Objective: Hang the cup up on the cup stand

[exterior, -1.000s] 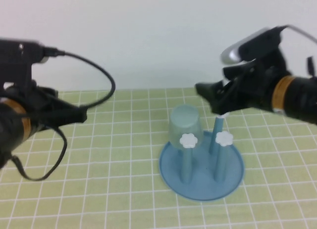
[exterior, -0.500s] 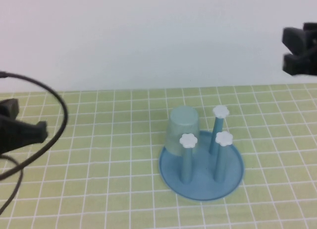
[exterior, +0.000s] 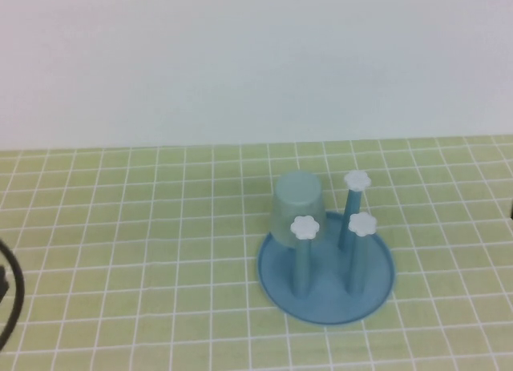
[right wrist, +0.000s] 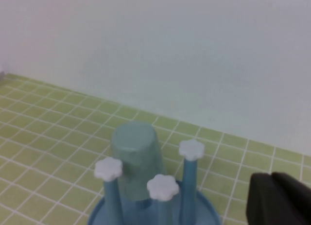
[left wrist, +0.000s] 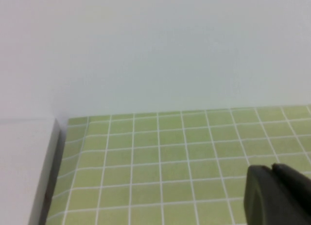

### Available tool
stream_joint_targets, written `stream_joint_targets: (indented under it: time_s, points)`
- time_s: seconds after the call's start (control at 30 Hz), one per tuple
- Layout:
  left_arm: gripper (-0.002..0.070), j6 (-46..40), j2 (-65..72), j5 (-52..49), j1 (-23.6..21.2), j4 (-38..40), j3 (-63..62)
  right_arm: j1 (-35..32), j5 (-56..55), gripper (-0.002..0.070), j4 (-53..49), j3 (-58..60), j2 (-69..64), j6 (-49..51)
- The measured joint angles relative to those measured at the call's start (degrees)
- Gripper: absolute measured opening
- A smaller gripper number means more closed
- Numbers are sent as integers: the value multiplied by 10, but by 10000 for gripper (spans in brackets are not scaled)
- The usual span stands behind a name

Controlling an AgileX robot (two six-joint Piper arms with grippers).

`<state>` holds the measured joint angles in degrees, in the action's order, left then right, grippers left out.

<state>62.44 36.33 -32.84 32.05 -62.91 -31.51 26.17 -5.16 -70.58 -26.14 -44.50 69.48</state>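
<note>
While inverted, the cup (exterior: 297,210) stands upright on the cup stand (exterior: 326,276).

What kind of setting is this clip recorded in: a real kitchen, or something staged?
Most likely a staged tabletop test bench, not a kitchen: a green checked mat against a bare white wall, holding only the blue cup stand with the cup upside down on it. Both shut pincers, left pincer and right pincer, sit pulled away.

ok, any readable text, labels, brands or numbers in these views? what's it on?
None readable.
cup, upside down over a post: no print.
cup stand: plain blue, plain white knobs.
grid mat: lines only.
left gripper and right gripper, both shut, withdrawn: no visible markings.
</note>
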Motion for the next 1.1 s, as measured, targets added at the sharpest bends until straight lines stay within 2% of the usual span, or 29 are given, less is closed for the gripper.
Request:
stream_joint_targets:
  time_s: [0.2, 0.47, 0.77, 1.1]
  points:
    - [0, -15, -40, 1, 0, 0, 36, 0, -3, -1, -18, 63, 94, 17]
    - [0, -36, -82, 1, 0, 9, 54, 0, -43, -1, -140, 130, 187, 91]
    - [0, -137, -104, -21, 1, 115, 60, 0, -88, -1, -262, 140, 210, 178]
    - [0, -137, -104, -41, 1, 117, 60, 0, -139, -1, -295, 140, 211, 207]
